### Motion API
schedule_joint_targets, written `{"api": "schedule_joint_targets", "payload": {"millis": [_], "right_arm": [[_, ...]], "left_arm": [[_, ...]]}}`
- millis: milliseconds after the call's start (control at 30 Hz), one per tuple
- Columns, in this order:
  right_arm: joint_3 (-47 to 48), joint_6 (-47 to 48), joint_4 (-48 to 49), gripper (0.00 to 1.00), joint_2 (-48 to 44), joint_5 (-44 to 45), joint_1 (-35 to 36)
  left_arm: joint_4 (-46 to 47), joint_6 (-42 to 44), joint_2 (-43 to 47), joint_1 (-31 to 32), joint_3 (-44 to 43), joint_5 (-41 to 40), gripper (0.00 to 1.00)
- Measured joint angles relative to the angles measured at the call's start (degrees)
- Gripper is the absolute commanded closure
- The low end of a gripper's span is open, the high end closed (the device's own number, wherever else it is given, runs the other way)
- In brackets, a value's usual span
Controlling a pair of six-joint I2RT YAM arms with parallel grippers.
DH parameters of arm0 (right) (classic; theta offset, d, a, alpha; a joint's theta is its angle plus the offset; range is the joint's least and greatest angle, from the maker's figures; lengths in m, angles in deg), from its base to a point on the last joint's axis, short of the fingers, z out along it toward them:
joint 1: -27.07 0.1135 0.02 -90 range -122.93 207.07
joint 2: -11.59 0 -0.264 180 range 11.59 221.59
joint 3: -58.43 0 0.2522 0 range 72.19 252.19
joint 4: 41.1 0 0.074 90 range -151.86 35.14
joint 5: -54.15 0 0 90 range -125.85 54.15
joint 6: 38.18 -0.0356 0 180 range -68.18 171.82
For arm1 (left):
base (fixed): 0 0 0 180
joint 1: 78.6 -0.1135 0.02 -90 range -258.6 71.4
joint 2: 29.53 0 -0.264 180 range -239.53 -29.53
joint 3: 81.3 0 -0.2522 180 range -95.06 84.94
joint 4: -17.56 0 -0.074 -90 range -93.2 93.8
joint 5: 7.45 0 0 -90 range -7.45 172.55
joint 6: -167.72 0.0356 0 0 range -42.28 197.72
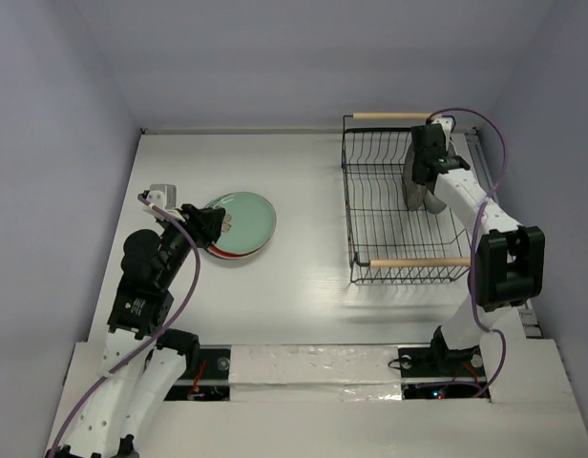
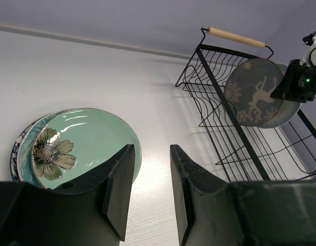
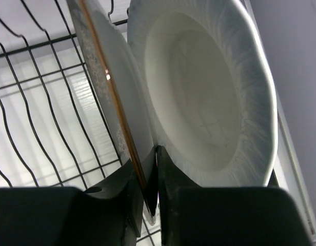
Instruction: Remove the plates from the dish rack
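Observation:
A stack of plates lies flat on the table with a pale green flower plate (image 1: 246, 219) (image 2: 91, 136) on top. A red rim (image 1: 239, 254) and a blue-white patterned rim (image 2: 15, 154) show beneath it. My left gripper (image 1: 216, 227) (image 2: 150, 154) hovers at the stack's left edge, open, with nothing between its fingers. In the dish rack (image 1: 370, 205) (image 2: 214, 87) stand a grey-brown plate (image 2: 253, 92) (image 3: 99, 72) and, behind it, a white plate (image 2: 287, 115) (image 3: 209, 92). My right gripper (image 1: 423, 181) (image 3: 156, 154) is shut on the grey-brown plate's rim.
The rack's wooden handles (image 1: 418, 261) (image 1: 389, 116) run along its near and far ends. The right wall stands close behind the rack. Bare white tabletop (image 1: 313, 239) lies between the stack and the rack.

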Motion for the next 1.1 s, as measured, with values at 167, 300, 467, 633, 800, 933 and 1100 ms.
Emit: {"api": "schedule_joint_targets", "payload": {"millis": [167,300,467,633,800,933,1100], "right_arm": [[0.20,1.42,-1.46,0.96,-0.66,-0.09,0.09],[2.51,2.03,-4.87,1.00,-0.74,0.11,0.57],[5.46,3.85,-8.44,1.00,-1.20,1.44,1.66],[6.60,4.50,-9.40,1.00,-4.52,1.70,2.47],[6.62,4.26,-9.68,1.00,-11.43,1.03,3.17],[6.62,3.08,-9.75,1.00,-19.23,-2.34,4.17],[5.95,0.02,-6.21,1.00,-28.17,-10.36,8.96]], "left_arm": [[0.00,0.00,0.00,0.00,0.00,0.11,0.69],[0.00,0.00,0.00,0.00,0.00,0.15,0.69],[0.00,0.00,0.00,0.00,0.00,0.15,0.68],[0.00,0.00,0.04,0.00,0.00,0.15,0.68],[0.00,0.00,0.11,0.00,0.00,0.15,0.68],[0.00,0.00,0.11,0.00,0.00,0.13,0.68],[0.00,0.00,0.11,0.00,0.00,0.11,0.67]]}}
